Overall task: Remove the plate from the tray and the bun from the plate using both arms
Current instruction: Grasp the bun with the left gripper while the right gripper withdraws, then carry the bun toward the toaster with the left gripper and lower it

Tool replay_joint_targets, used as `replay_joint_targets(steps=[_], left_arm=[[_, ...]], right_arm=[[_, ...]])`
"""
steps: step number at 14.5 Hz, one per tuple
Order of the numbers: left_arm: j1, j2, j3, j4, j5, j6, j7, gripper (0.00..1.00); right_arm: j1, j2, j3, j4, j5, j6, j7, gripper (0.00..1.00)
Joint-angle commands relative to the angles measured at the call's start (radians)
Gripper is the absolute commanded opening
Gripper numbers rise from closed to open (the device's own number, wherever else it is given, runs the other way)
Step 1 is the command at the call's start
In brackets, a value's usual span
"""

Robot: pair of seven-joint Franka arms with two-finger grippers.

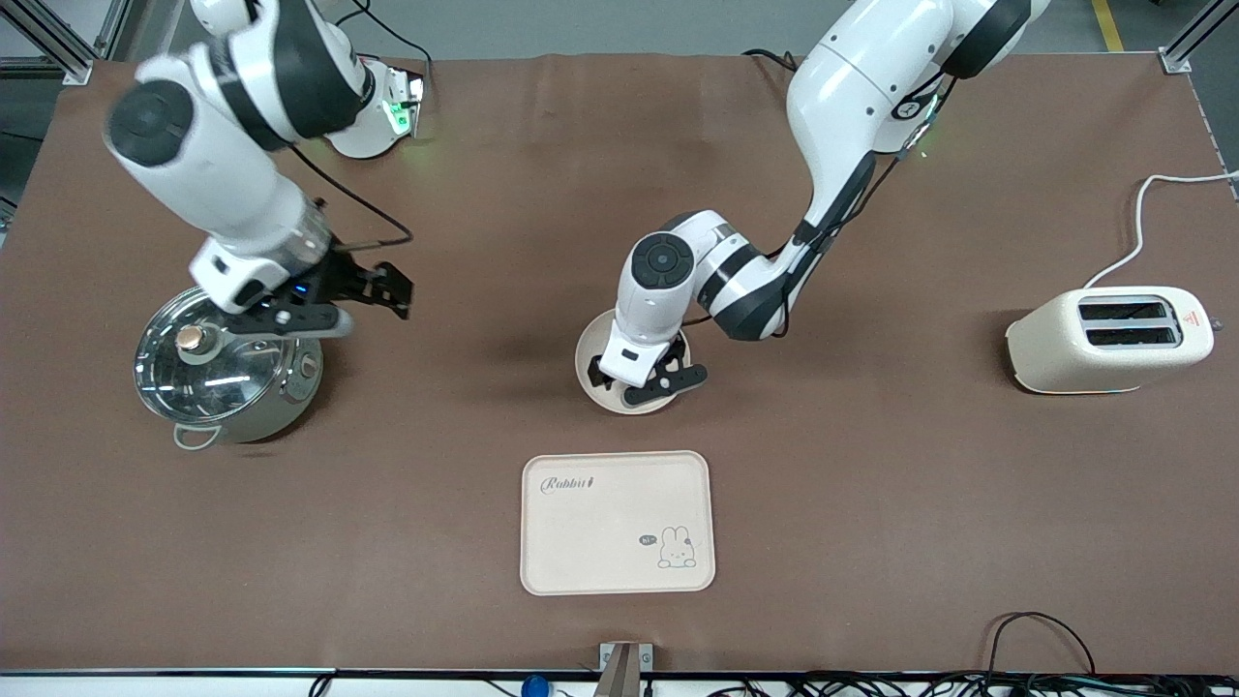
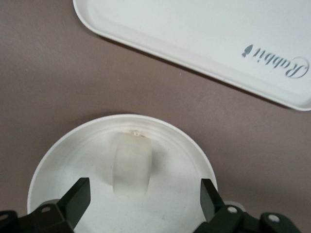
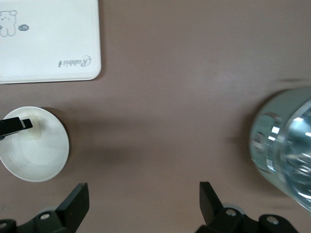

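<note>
bun (image 2: pixel 131 165) on plate (image 2: pixel 63 160) under wide left pincer (image 2: pixel 143 196); right pincer (image 3: pixel 145 204) wide beside pot (image 1: pixel 227 382)

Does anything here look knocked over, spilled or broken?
Nothing stands out. The bun lies in the plate under the open left gripper. The tray, lidded pot and toaster sit upright; the right gripper hangs open beside the pot.
</note>
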Motion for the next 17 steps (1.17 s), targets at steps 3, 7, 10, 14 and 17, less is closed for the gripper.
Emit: replay_joint_targets(steps=[3, 7, 10, 14, 17], left_arm=[[-0.001, 0.011, 0.013, -0.062, 0.041, 0.098, -0.024, 0.94], [-0.007, 0.011, 0.013, -0.06, 0.041, 0.1, -0.026, 0.38], [-0.007, 0.011, 0.013, -0.059, 0.041, 0.1, -0.029, 0.09], [0.042, -0.065, 0.01, -0.054, 0.05, -0.001, -0.001, 0.01], [0.152, -0.191, 0.001, -0.053, 0.021, -0.202, 0.296, 0.01]], right_arm=[[-0.114, -0.095, -0.022, 0.076, -0.043, -0.185, -0.142, 1.0], [-0.228, -0.101, -0.021, 0.247, -0.043, -0.418, -0.207, 1.0], [-0.254, -0.109, -0.024, 0.323, -0.049, -0.502, -0.198, 1.0], [-0.287, -0.12, -0.016, 0.328, -0.048, -0.522, -0.224, 1.0], [-0.276, -0.115, -0.008, 0.329, -0.049, -0.52, -0.224, 1.0]])
